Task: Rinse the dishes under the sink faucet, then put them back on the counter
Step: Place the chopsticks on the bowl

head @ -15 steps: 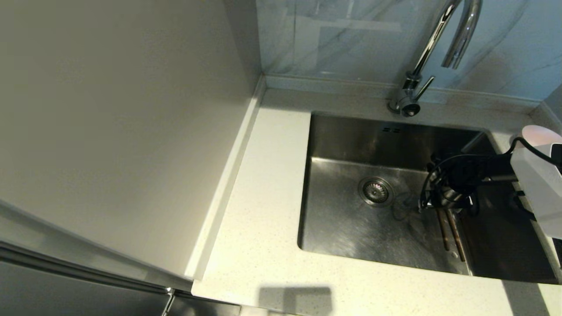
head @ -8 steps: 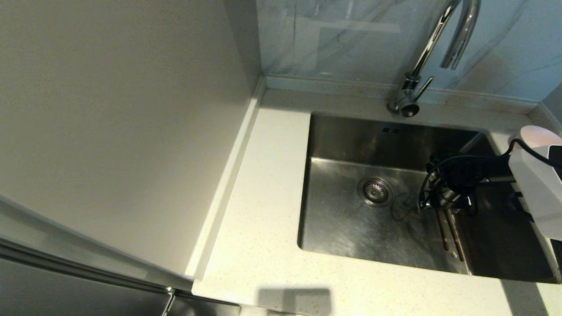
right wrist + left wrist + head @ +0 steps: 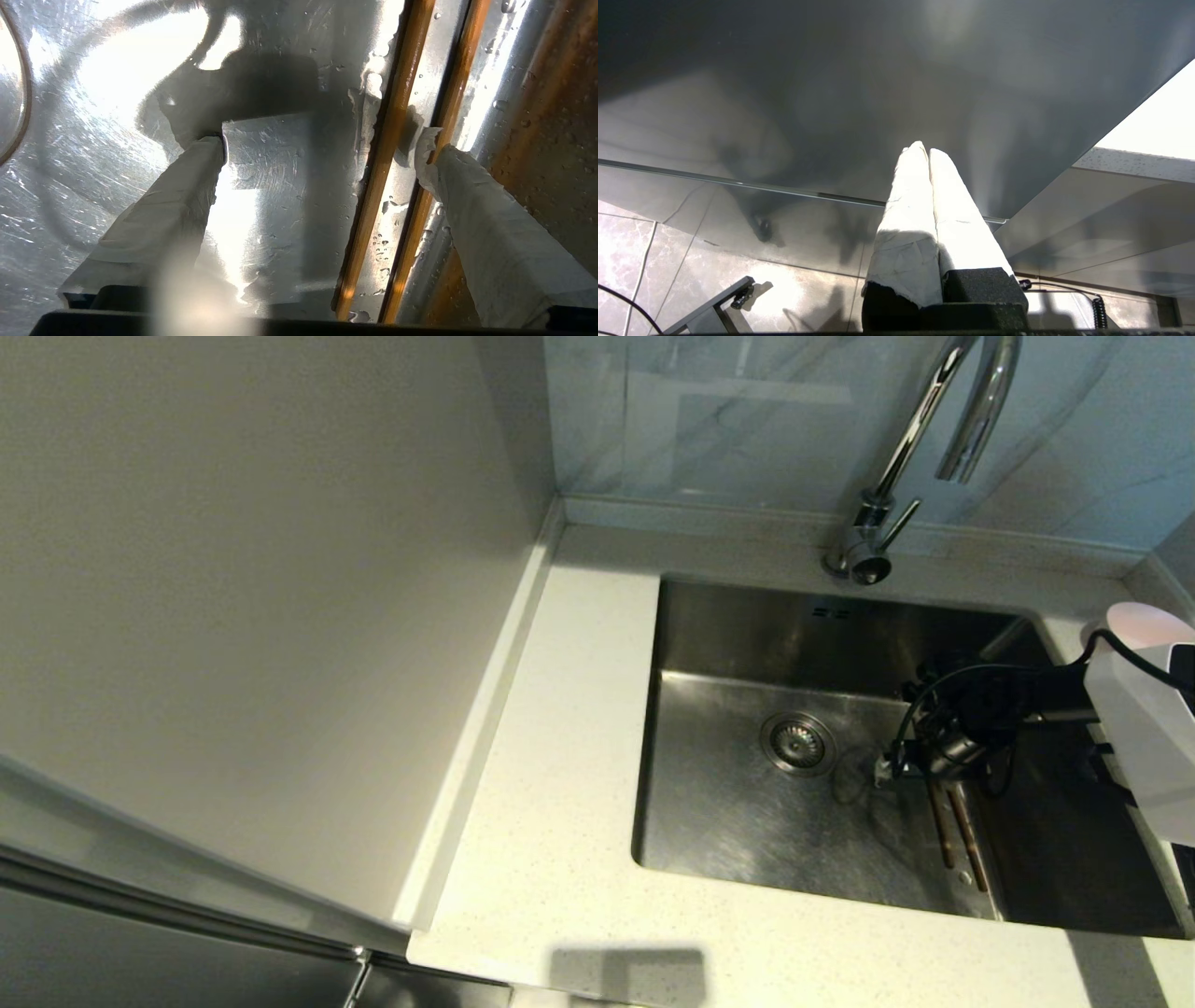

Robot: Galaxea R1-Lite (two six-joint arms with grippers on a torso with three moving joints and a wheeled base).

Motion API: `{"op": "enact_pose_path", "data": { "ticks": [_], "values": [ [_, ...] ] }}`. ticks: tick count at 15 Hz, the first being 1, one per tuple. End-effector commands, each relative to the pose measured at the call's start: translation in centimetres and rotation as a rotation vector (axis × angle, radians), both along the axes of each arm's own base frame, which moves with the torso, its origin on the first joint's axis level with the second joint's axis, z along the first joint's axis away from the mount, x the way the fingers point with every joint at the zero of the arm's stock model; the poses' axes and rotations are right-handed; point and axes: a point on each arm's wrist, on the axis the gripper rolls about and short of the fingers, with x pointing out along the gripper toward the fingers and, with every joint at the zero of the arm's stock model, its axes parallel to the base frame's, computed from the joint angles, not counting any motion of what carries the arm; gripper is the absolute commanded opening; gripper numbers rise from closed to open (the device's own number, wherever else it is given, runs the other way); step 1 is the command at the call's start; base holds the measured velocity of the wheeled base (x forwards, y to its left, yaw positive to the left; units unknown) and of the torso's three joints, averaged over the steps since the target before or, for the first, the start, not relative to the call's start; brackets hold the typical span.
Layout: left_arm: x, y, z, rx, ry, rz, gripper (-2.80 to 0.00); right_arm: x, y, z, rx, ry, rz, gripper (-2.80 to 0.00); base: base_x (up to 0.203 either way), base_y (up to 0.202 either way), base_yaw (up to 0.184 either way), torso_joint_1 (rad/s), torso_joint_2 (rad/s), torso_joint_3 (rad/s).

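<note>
The two thin brown wooden chopsticks (image 3: 957,835) lie flat and side by side on the wet floor of the big brushed stainless-steel sink (image 3: 738,812), over toward its right wall, well right of the round strainer drain (image 3: 796,743). Water beads on them, so they'll probably be slick. They're light and stiff, nothing fragile, but being so skinny and flush against the steel they look fiddly to pinch. Best bet is likely a grab across both sticks near the middle so they come up together and don't pivot or roll away.

The right hand (image 3: 322,140) hangs low over their far ends with its taped fingers (image 3: 187,186) spread wide apart, holding nothing. One finger sits just outside the outer stick; the other is off to the drain side, so both sticks fall inside the gap.

The tall chrome gooseneck faucet (image 3: 934,420) stands behind the basin; no water visibly running. A pale pink bowl (image 3: 1134,619) peeks out on the off-white speckled worktop (image 3: 551,784) at the right. The left hand (image 3: 927,154) is parked below the worktop with fingers pressed together.
</note>
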Motion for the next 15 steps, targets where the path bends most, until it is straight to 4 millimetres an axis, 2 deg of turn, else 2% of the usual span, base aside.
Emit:
{"op": "enact_pose_path", "data": {
  "ticks": [1, 4, 10, 15],
  "values": [
    [0.0, 0.0, 0.0, 0.0, -0.003, 0.001, -2.8, 0.0, 0.0, 0.3, 0.006, -0.009, 0.003, 0.0, 0.0, 0.0, 0.0, 0.0, 0.0, 0.0],
    [0.0, 0.0, 0.0, 0.0, -0.003, 0.001, -2.8, 0.0, -0.1, 0.5, 0.008, -0.013, 0.002, 0.0, 0.0, 0.0, 0.0, 0.0, 0.0, 0.0],
    [0.0, 0.0, 0.0, 0.0, -0.003, 0.001, -2.8, 0.4, -1.1, 3.1, -0.02, -0.094, -0.022, 0.0, 0.0, 0.0, 0.0, 0.0, 0.0, 0.0],
    [0.0, 0.0, 0.0, 0.0, -0.003, 0.001, -2.8, 0.2, -2.8, 2.3, -0.029, -0.076, -0.064, 0.0, 0.0, 0.0, 0.0, 0.0, 0.0, 0.0]
  ]
}}
